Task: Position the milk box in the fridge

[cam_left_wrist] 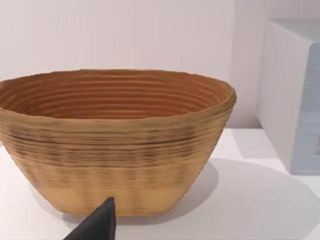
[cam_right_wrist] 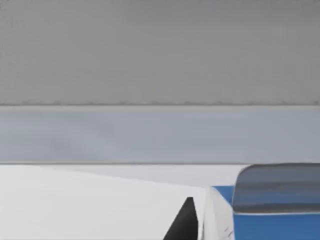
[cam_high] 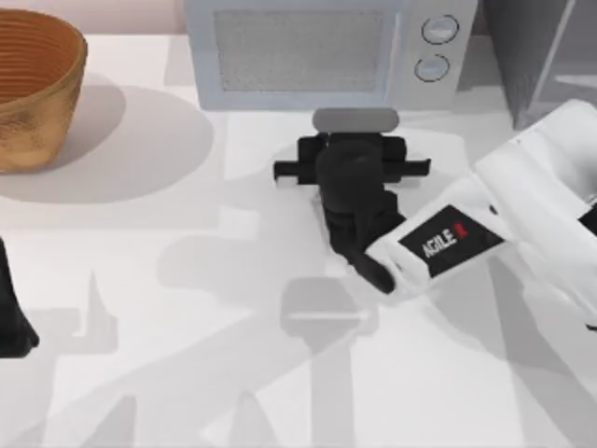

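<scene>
White table point(cam_high: 140, 308), "AGILE" label on right arm point(cam_high: 448, 241).

The right arm point(cam_high: 522, 201) reached from the right edge toward frame centre; the left arm point(cam_high: 11, 313) sat at the left edge.

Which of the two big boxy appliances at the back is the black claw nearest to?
The pale microwave with two round knobs. The right gripper is just in front of its door, over the milk box; the dark-grey fridge stands farther to the right.
</scene>
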### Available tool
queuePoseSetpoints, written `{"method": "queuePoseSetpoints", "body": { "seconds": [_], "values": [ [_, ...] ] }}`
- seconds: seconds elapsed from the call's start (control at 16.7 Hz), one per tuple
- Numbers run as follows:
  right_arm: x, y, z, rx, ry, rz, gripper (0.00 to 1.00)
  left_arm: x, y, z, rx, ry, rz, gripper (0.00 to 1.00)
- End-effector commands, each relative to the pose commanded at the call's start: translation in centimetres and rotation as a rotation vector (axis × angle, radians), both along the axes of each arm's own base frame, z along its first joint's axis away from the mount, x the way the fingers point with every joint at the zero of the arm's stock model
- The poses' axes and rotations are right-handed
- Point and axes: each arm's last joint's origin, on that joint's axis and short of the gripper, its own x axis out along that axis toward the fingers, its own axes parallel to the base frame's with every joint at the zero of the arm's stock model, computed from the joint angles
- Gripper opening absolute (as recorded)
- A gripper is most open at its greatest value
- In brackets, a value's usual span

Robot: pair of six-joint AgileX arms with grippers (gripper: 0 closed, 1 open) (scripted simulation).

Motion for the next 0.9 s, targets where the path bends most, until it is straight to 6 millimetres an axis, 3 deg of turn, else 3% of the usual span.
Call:
{"method": "queuePoseSetpoints", "body": {
  "seconds": [0.66, 0.78, 0.9],
  "values": [
    [-0.4, 0.1, 0.2, -0.007, 0.011, 0.008, 0.00, 0.0, 0.0, 0.0, 0.000, 0.000, 0.000, 1.00],
    [-1.4, 0.5, 1.1, -0.031, 0.042, 0.034, 0.00, 0.0, 0.0, 0.0, 0.000, 0.000, 0.000, 1.00],
    [-2.3, 1.3, 3.3, -0.044, 0.057, 0.072, 0.00, 0.0, 0.0, 0.0, 0.000, 0.000, 0.000, 1.00]
  ]
}}
